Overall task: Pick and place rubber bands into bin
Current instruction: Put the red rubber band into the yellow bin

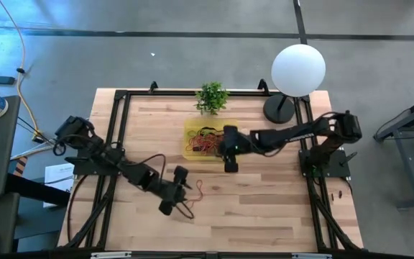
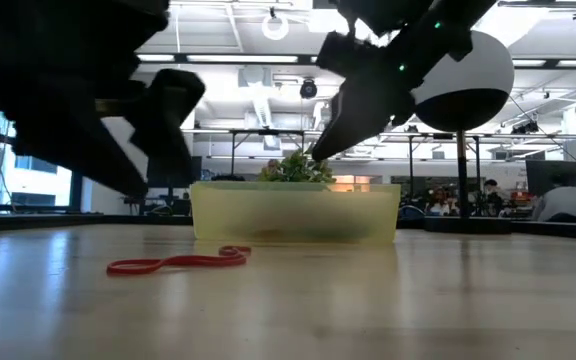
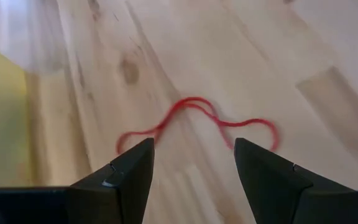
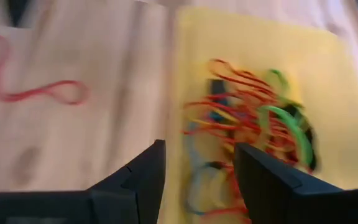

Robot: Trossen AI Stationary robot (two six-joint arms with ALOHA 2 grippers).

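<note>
One red rubber band (image 1: 198, 189) lies flat on the wooden table, near of the bin; it also shows in the low view (image 2: 178, 263) and both wrist views (image 3: 197, 121) (image 4: 30, 87). My left gripper (image 1: 180, 188) (image 3: 194, 155) is open and hovers just left of that band, fingers pointing toward it. The yellow bin (image 1: 191, 129) (image 2: 293, 213) holds a tangle of red, orange, green and black rubber bands (image 1: 208, 141) (image 4: 253, 124). My right gripper (image 1: 230, 157) (image 4: 197, 158) is open above the bin's near right corner, with nothing between its fingers.
A small green potted plant (image 1: 212, 97) stands just beyond the bin. A lamp with a white globe (image 1: 298, 70) and a dark base (image 1: 279, 109) stands at the far right corner. A black metal frame (image 1: 113, 129) runs along the table's edges. Bare wood (image 1: 264, 208) lies toward the near edge.
</note>
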